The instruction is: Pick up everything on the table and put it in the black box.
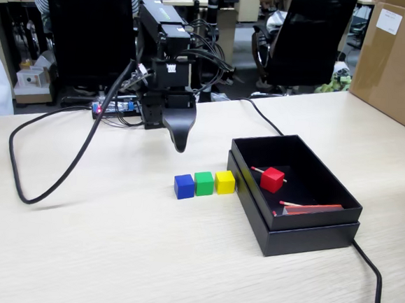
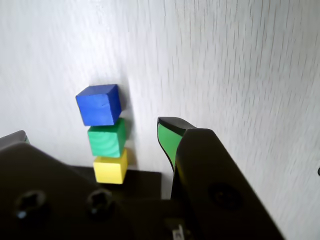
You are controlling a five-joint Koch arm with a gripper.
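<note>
The table [image 1: 110, 256] was a broad, pale beige wood-grain top, bare over most of its near half in the fixed view and washed almost white in the wrist view. On it, near the centre of the fixed view, three cubes sat in a tight row touching side to side: the blue cube [image 1: 183, 186] at the nine o'clock end, the green cube [image 1: 203, 183] in the middle, the yellow cube [image 1: 224, 182] at the three o'clock end, just beside the wall of the black box [image 1: 301, 233]. The red cube [image 1: 272, 179] lay inside that box, resting against thin red-tipped sticks [image 1: 310, 206] on its floor. The gripper [image 1: 179, 144] hung above the table at about twelve o'clock from the row, clear of every cube and holding nothing; in the fixed view only one dark tip showed, and in the wrist view one green-faced finger [image 2: 167, 140] stood at three o'clock from the blue cube [image 2: 99, 104], green cube [image 2: 106, 140] and yellow cube [image 2: 110, 169], the other hidden, so whether the fingers were spread or pressed together could not be told. A black cable [image 1: 68, 165] looped across the table at nine o'clock. A brown carton [image 1: 399, 62] stood at two o'clock, and black office chairs [image 1: 310, 33] and desks filled the room behind.
</note>
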